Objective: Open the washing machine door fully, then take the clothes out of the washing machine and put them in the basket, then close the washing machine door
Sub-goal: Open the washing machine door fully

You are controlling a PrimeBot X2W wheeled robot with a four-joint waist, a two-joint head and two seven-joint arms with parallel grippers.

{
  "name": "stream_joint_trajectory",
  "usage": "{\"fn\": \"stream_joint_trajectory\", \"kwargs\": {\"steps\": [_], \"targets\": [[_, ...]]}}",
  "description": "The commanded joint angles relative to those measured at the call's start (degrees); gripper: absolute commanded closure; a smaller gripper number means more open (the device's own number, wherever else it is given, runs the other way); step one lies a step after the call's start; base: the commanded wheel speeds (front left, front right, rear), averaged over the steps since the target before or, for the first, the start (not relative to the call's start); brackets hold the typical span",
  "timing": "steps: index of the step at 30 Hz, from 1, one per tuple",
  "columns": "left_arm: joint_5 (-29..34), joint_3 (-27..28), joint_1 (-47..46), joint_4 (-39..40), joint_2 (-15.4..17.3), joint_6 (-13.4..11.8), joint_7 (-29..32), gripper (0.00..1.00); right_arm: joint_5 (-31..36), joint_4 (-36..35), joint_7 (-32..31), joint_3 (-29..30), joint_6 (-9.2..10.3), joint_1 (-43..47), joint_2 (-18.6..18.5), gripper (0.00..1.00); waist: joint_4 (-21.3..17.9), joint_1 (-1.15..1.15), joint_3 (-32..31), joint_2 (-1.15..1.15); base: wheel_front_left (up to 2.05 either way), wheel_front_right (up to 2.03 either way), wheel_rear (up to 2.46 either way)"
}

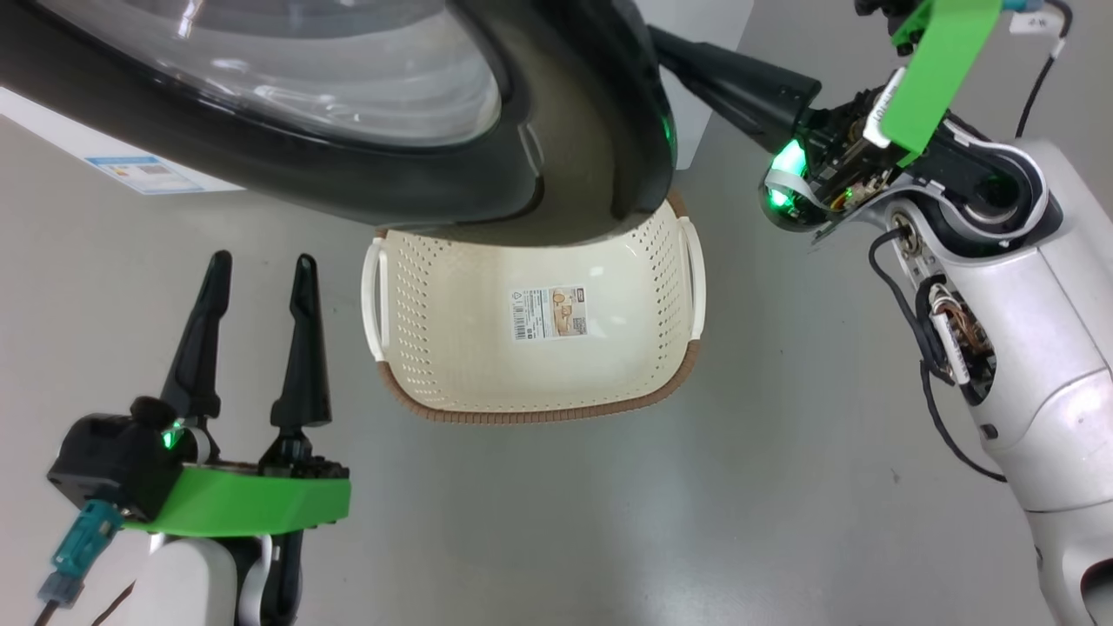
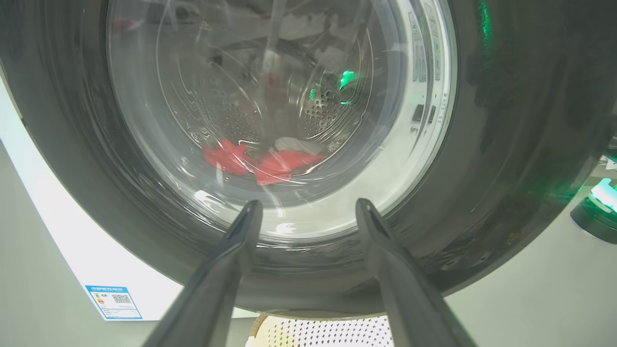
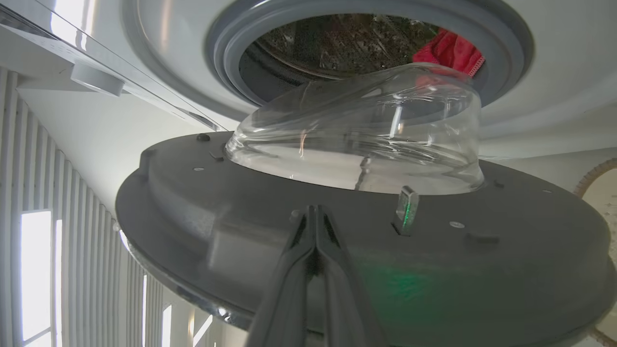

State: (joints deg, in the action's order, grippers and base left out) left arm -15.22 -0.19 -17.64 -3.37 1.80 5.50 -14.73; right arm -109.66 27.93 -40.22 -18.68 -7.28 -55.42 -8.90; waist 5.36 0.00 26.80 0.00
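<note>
While the washing machine door [image 1: 261,165] stands ajar, left end effector [image 1: 263,258] spread empty, right end effector [image 3: 314,210] clenched.

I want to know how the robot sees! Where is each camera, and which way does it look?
Head view: on the head, looking down at the basket and washing machine door; left gripper and right arm show.
Left wrist view: on the left wrist, facing the door's outer glass; its spread fingers show.
Right wrist view: on the right wrist, facing the door's inner side; the shut right gripper shows.
Shared: both wrist views see the clothes.
</note>
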Motion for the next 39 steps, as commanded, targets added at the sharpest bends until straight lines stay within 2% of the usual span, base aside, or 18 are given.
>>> {"fn": "stream_joint_trajectory", "kwargs": {"steps": [1,15,39], "targets": [[-0.1,1.71,-0.46,1.13,1.08,-0.5,-0.27,0.0,0.95,-1.23,-0.98,-0.64,-0.21,-0.47,1.3,1.0,0.01,0.0,-0.18,0.0,0.0,0.0,0.0],[-0.48,2.01,1.1,0.37,1.08,-0.97,-0.27,0.0,8.52,-5.02,-5.59,-0.84,-0.21,5.26,2.8,1.0,1.52,0.0,-4.34,0.0,0.0,0.0,0.0],[-2.08,0.67,7.88,-1.27,1.08,-2.63,-0.27,0.0,13.93,-7.62,-9.39,-2.65,-0.21,17.72,4.95,1.0,10.2,0.0,-14.58,0.0,0.0,0.0,0.0]]}}
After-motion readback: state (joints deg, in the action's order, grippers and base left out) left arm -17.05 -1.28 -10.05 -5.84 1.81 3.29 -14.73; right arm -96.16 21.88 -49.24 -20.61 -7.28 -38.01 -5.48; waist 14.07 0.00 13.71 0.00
